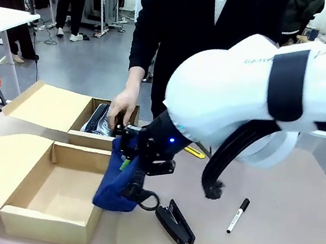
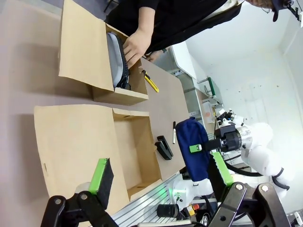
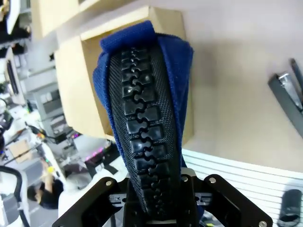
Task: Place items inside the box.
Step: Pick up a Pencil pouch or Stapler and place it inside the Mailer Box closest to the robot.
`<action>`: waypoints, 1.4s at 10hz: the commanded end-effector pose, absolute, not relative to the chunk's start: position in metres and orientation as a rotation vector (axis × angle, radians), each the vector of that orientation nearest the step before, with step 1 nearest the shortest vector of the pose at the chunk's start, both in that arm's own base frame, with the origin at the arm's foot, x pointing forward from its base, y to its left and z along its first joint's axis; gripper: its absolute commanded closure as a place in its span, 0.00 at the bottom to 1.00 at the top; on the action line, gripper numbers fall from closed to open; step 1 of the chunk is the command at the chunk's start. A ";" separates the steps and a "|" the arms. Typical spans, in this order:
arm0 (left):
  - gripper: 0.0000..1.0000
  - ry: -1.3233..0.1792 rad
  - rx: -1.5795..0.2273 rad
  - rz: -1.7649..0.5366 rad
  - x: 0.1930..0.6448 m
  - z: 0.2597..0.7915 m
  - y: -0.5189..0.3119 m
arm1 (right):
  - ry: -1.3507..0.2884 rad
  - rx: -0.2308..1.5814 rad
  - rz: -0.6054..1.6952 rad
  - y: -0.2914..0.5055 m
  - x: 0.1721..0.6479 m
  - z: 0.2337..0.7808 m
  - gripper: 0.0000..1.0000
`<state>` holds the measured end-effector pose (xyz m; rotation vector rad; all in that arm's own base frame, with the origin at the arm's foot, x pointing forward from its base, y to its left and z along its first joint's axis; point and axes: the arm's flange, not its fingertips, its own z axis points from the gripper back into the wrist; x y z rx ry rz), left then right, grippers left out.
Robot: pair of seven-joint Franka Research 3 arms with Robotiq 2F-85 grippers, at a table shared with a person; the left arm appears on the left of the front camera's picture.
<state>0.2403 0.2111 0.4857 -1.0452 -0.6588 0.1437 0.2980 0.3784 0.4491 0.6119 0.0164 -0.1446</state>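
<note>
Front view | stapler (image 1: 175,223) 1 | marker (image 1: 237,215) 1 | knife (image 1: 195,152) 1 | right fingers (image 1: 123,164) clamp navy case (image 1: 115,192) | left fingers (image 2: 102,174) apart

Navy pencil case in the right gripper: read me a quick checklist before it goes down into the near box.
1. Grip: ok, right gripper shut on navy pencil case.
2. Near box open, inside bare: ok.
3. Case over the opening: not ok, it hangs at the box's right wall.
4. Person's hand clear: ok, it is in the far box on the grey pencil case.
5. Left gripper empty: ok, open.
6. Stapler clear: ok, lying apart.
</note>
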 end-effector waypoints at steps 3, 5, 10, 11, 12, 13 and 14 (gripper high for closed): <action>0.00 -0.681 -1.053 0.127 0.242 0.486 0.211 | -0.042 0.557 -0.194 0.403 0.299 0.451 0.90; 0.00 -0.681 -1.053 0.127 0.242 0.486 0.211 | -0.042 0.553 -0.151 0.450 0.307 0.456 0.90; 0.00 -0.681 -1.053 0.127 0.242 0.486 0.211 | -0.081 0.440 -0.167 0.548 0.320 0.426 0.90; 0.00 -0.681 -1.053 0.127 0.242 0.486 0.211 | -0.114 0.396 -0.168 0.561 0.318 0.414 0.90; 0.00 -0.681 -1.053 0.127 0.242 0.486 0.211 | -0.142 0.357 -0.179 0.567 0.319 0.403 0.90; 0.00 -0.681 -1.053 0.127 0.242 0.486 0.211 | -0.167 0.331 -0.188 0.572 0.322 0.394 0.90; 0.00 -0.681 -1.053 0.127 0.242 0.486 0.211 | -0.166 0.294 -0.196 0.574 0.326 0.384 0.90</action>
